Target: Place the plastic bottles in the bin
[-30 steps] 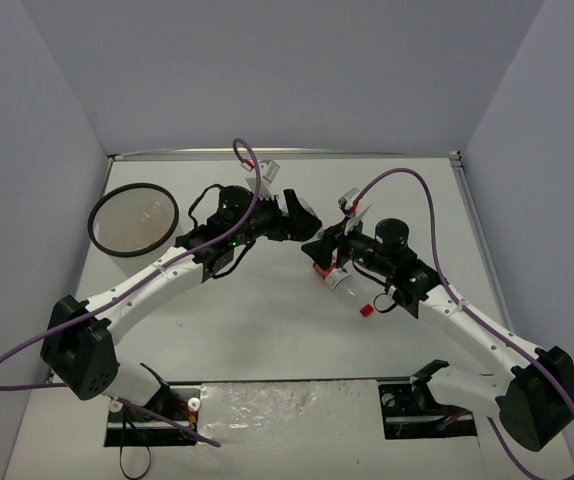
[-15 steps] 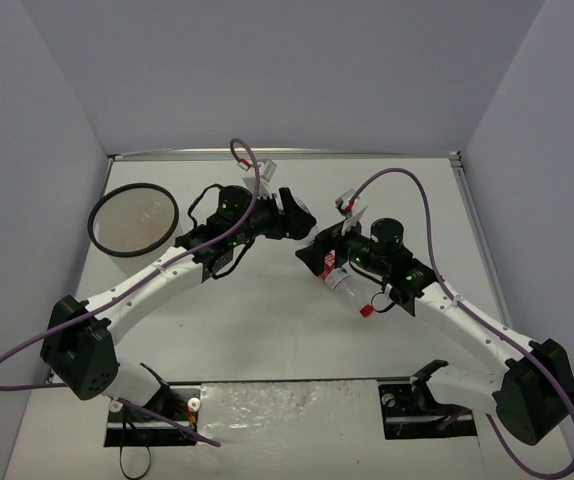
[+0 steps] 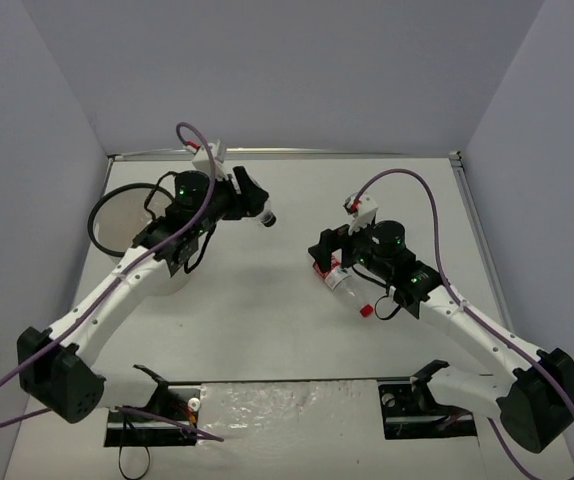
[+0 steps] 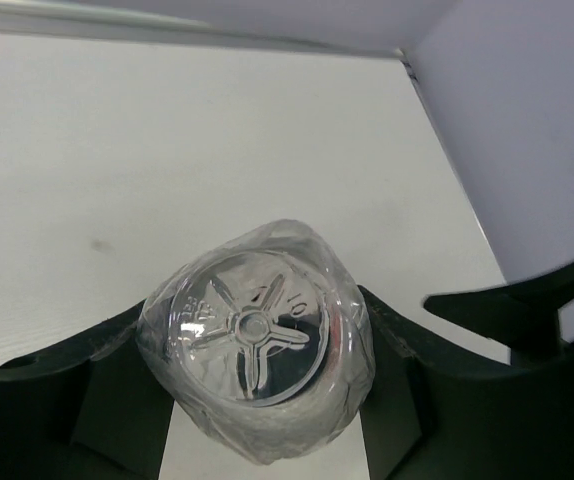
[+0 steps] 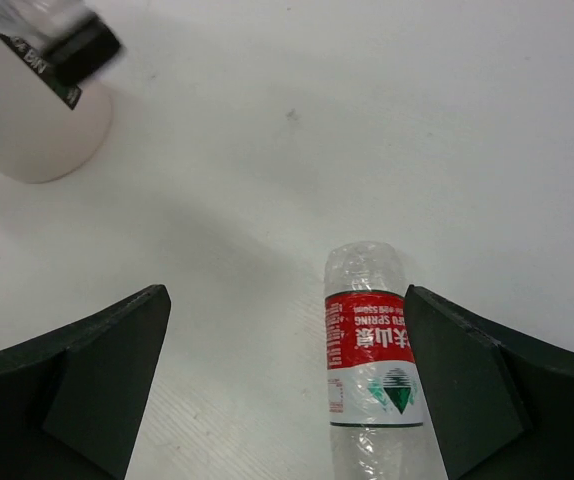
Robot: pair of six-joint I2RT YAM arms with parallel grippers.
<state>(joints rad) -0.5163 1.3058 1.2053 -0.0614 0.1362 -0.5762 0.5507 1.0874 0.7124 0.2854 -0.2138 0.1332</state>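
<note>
**Pale-walled cell, one carry under way**

Three pale grey walls (image 3: pixel 267 80) are enclosing the white tabletop (image 3: pixel 267 320). The left gripper (image 3: pixel 248 201) is clamping the small clear plastic bottle with black label and black cap (image 4: pixel 257 380) in the air. It is doing so to the right of the translucent white cylindrical bin with a thin black rim (image 3: pixel 117 218) at the far left. Swinging the bottle over that rim and releasing looks next. The right gripper (image 5: pixel 285 300), jaws spread wide, is hovering over the clear red-labelled plastic bottle (image 5: pixel 372 365) lying centre-right.

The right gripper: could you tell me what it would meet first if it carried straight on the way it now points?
Most likely the bare white tabletop to the left of the red-labelled bottle, though depth is unclear.
</note>
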